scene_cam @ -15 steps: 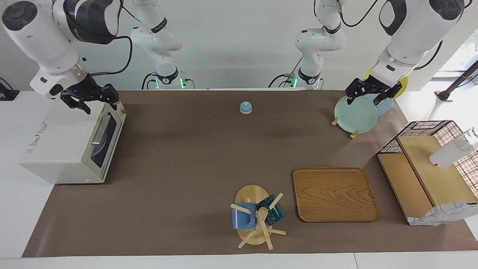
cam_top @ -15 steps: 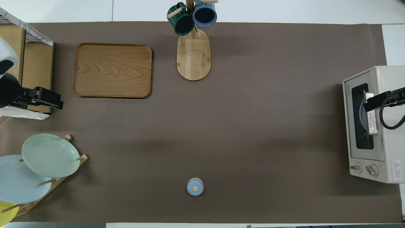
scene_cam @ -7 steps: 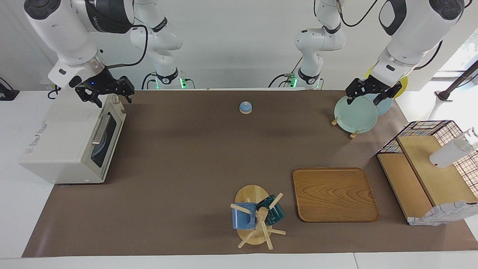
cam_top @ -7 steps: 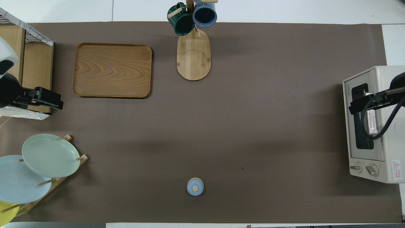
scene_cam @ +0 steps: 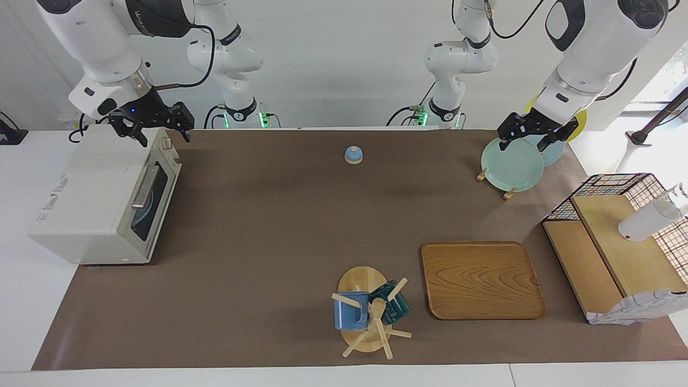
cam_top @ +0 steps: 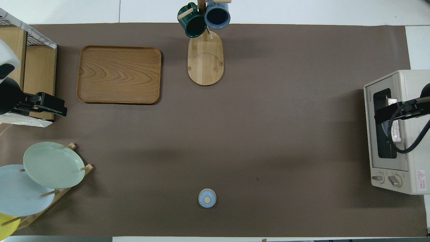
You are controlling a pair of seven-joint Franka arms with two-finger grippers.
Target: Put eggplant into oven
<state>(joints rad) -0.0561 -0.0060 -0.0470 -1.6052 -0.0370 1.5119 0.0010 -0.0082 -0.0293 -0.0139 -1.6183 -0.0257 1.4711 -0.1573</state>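
Brown tabletop: oven (scene_cam: pixel 102 201) at the right arm's edge, door closed, no eggplant visible, so I judge it inside; right gripper (scene_cam: pixel 152 122) above it and left gripper (scene_cam: pixel 529 130) beside the plates (scene_cam: pixel 513 164), both released, empty

Right gripper (scene_cam: pixel 152 130) and left gripper (scene_cam: pixel 529 138) both hang raised, fingers spread apart.

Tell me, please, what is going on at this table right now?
Neither arm holds anything. The right gripper hangs open above the oven, whose door is shut. No eggplant shows on the table. The left gripper, also open, waits beside the plates in the rack.
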